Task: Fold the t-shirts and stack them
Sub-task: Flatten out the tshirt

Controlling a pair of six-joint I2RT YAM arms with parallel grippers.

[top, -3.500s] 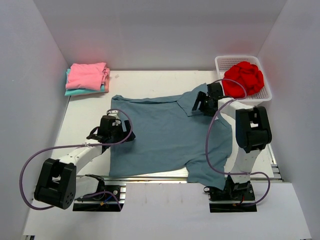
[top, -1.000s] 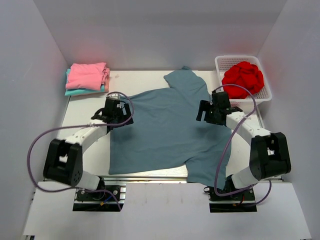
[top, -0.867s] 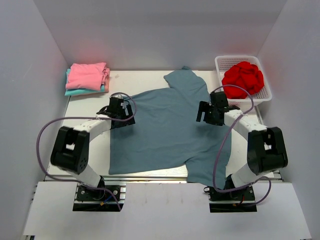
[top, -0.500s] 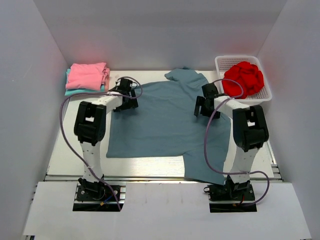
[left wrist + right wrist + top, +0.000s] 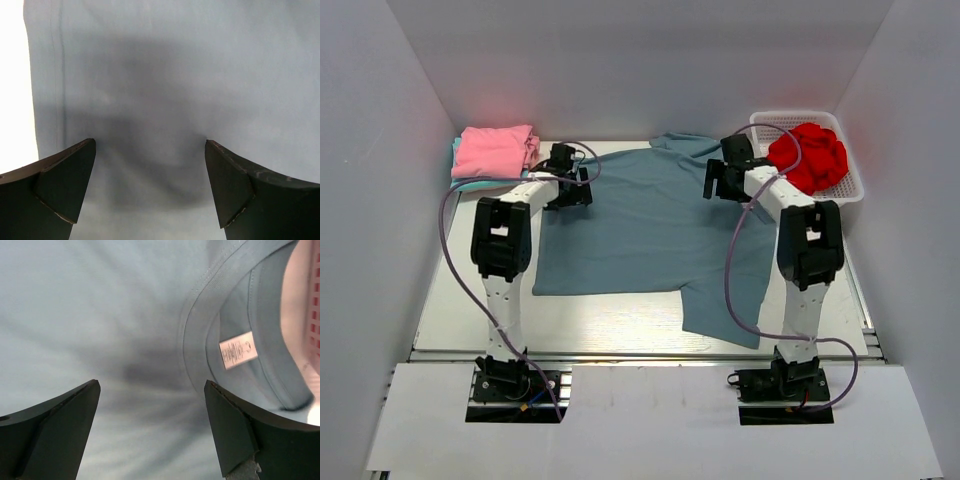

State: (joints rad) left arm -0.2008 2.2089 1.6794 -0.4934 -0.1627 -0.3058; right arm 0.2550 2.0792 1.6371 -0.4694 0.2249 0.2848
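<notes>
Two splayed claws [image 5: 150, 142] [image 5: 151, 382] near tee [image 5: 650, 230] edges

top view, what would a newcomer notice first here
A blue-grey t-shirt sprawls across the middle of the table, the left claw and right claw open near its far edge. A crumpled red t-shirt fills the white basket at far right; a folded pink t-shirt sits far left.

Beneath the left gripper [image 5: 150, 145] the blue-grey t-shirt [image 5: 175, 60] is soft, matt knit cloth, smooth but for faint creases, and the gripper's fingers [image 5: 60, 185] look like dull black plastic. Ahead and right of the right gripper [image 5: 151, 384], the stitched collar [image 5: 192, 325] carries a small white label [image 5: 238, 350] of woven or papery stuff, hard to tell which.
</notes>
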